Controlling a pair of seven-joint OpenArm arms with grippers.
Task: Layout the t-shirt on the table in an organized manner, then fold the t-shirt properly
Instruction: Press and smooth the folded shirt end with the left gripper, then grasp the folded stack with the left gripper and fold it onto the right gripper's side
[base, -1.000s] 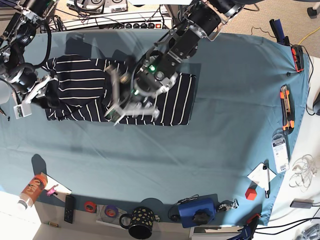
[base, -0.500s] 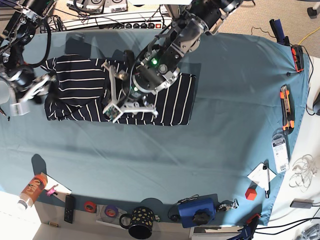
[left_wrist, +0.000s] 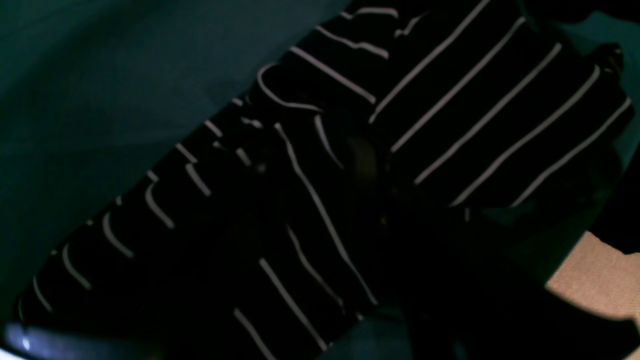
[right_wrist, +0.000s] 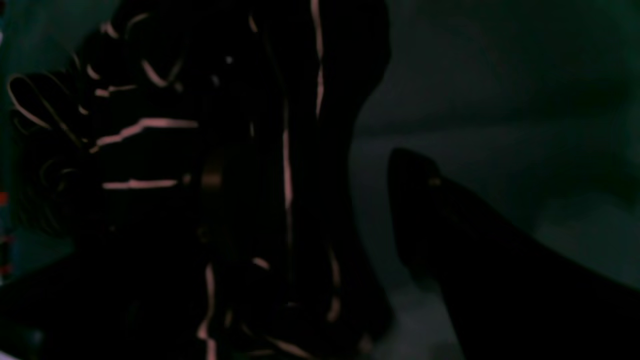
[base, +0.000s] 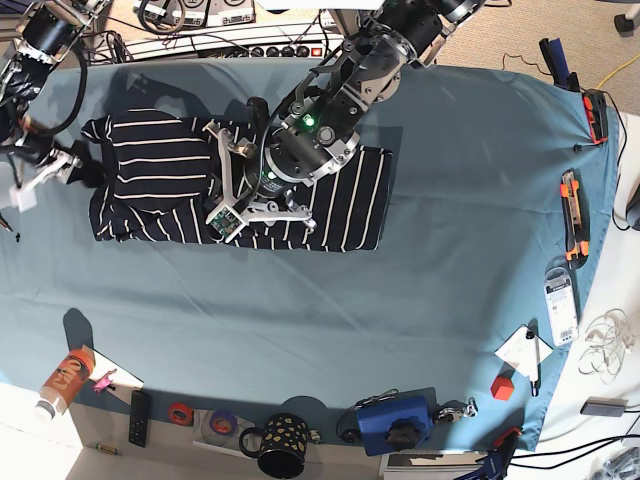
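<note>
**Right pincer draws off the shirt's end; left pincer hovers over the middle**

Since a second ago the right gripper (base: 40, 172) has pulled back from the end of the large dark navy t-shirt with thin white stripes (base: 160, 180) and now sits just off the cloth's edge, its jaws spread wide and holding nothing. In the right wrist view the dark shirt fabric hangs bunched at one side and one dark finger (right_wrist: 440, 220) stands apart from it over bare cloth. The left gripper (base: 240, 190) has risen slightly and is above the shirt's middle; its white fingers look parted, but whether they pinch any fabric cannot be told. The left wrist view shows mostly striped fabric below, creased where two layers overlap.

The shirt lies as a long band on the wide table covered in teal-blue cloth (base: 420, 260), stretching from beside the right gripper, under the left gripper, and on past it. The part between the two grippers is folded over itself; the part beyond the left gripper is flatter.

Nothing lies on the shirt besides the left arm above it. Well away from both grippers, along the near table edge, stand one black mug with gold dots (base: 282, 444), one blue box-like device (base: 395, 423), one black remote (base: 139, 417), two small tape rolls (base: 180, 412) and one orange can lying on its side (base: 65, 378). What the mug holds cannot be seen. Along the far side edge lie two orange-and-black cutters (base: 571, 215) and one small red cube (base: 501, 386).
</note>
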